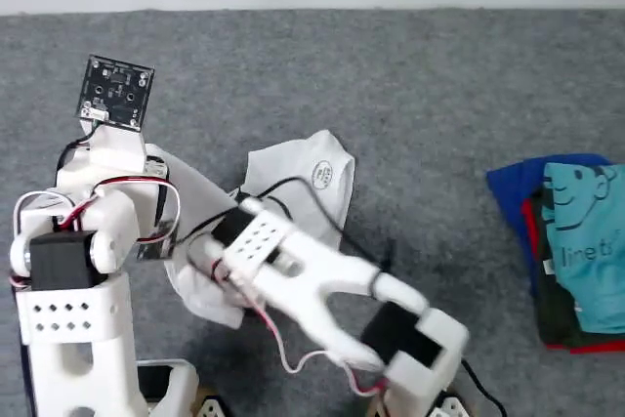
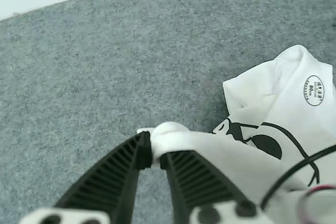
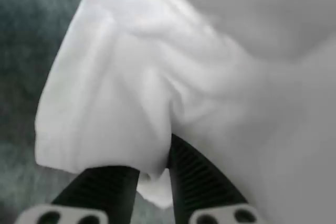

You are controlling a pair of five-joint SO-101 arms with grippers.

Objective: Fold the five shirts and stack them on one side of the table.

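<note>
White shirt (image 1: 314, 175) lies bunched left of centre on the desk (image 1: 420, 85), with the left end effector (image 2: 155, 149) and right end effector (image 3: 155, 157) each clamped on its edge. Best draw them apart evenly, so the cloth is taut before folding.

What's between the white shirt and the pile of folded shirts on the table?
In the high view that stretch is bare: grey table covering runs uninterrupted from the white shirt to the pile of folded shirts.
</note>
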